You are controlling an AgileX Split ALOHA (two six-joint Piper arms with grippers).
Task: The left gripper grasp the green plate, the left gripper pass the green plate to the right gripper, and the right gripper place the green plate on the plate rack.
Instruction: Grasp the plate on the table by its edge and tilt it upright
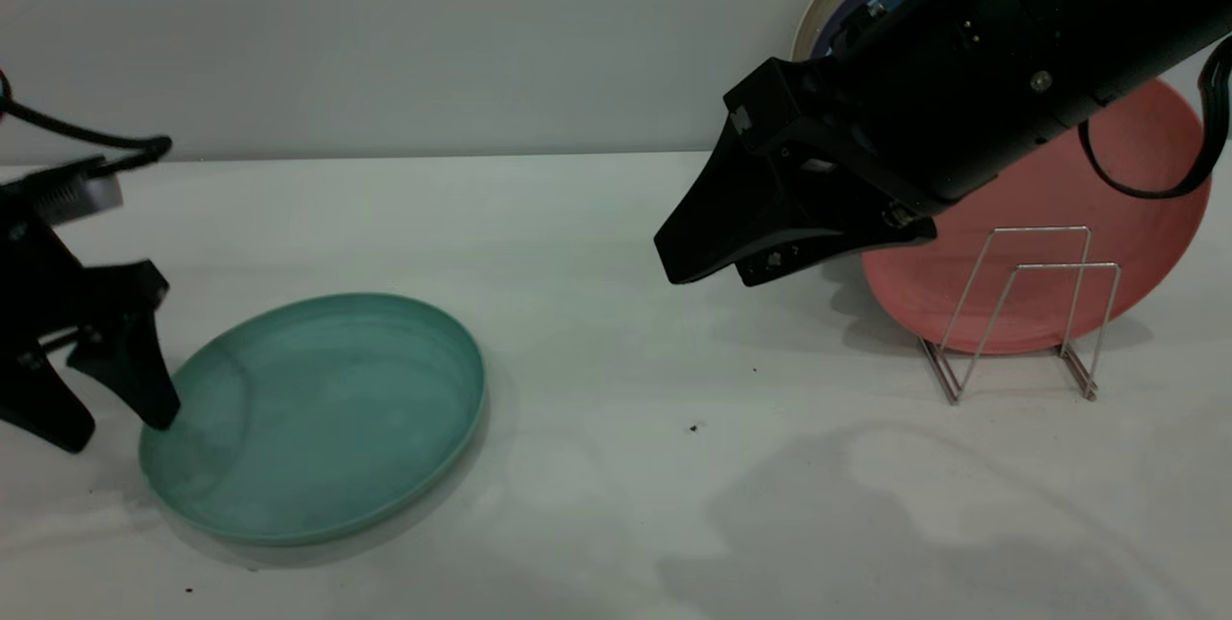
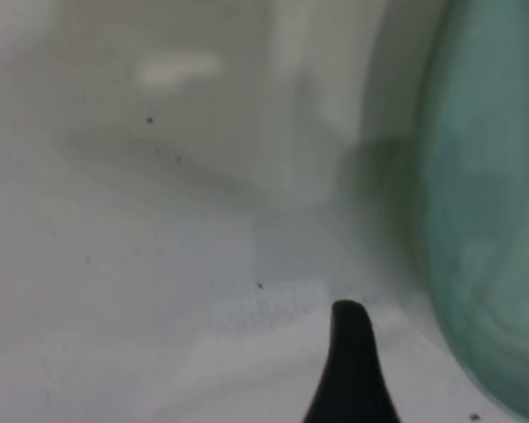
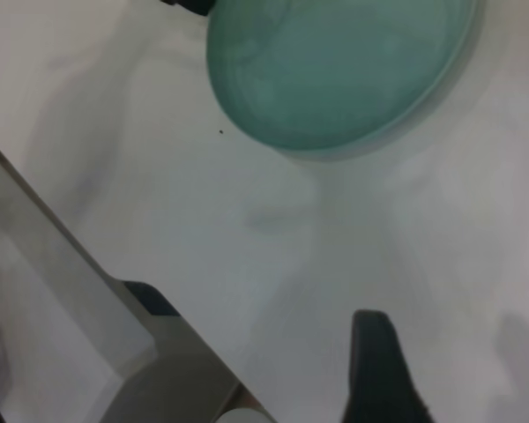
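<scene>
Straddling the near-left rim of the green plate (image 1: 318,413) is the job right now: your left hand (image 1: 111,408) hangs at the plate's left edge with its fingers spread, one tip down at the rim and the other outside it over the table (image 1: 597,466). The plate lies flat, well apart from the plate rack (image 1: 1020,312) on the right side. To do this grasp well, I'd say you want one finger inside the raised rim and one outside, sunk low enough that the outer tip slips under the lip, then squeeze squarely so the plate does not pivot or skid when you lift. Bite deep enough to hold, yet leave the far side free for the handover.

Your right hand (image 1: 707,264) hovers above the middle of the table, in front of the rack. Its fingers are partly open.

Only the exterior view shows the rack, the salmon-pink plate (image 1: 1059,216) leaning behind its wire loops and more plates behind the arm. The left wrist view gives just one fingertip (image 2: 351,352) and the plate's edge beside it, so it best shows the gap at the rim. The right wrist view looks down on most of the plate (image 3: 339,70) from afar.
</scene>
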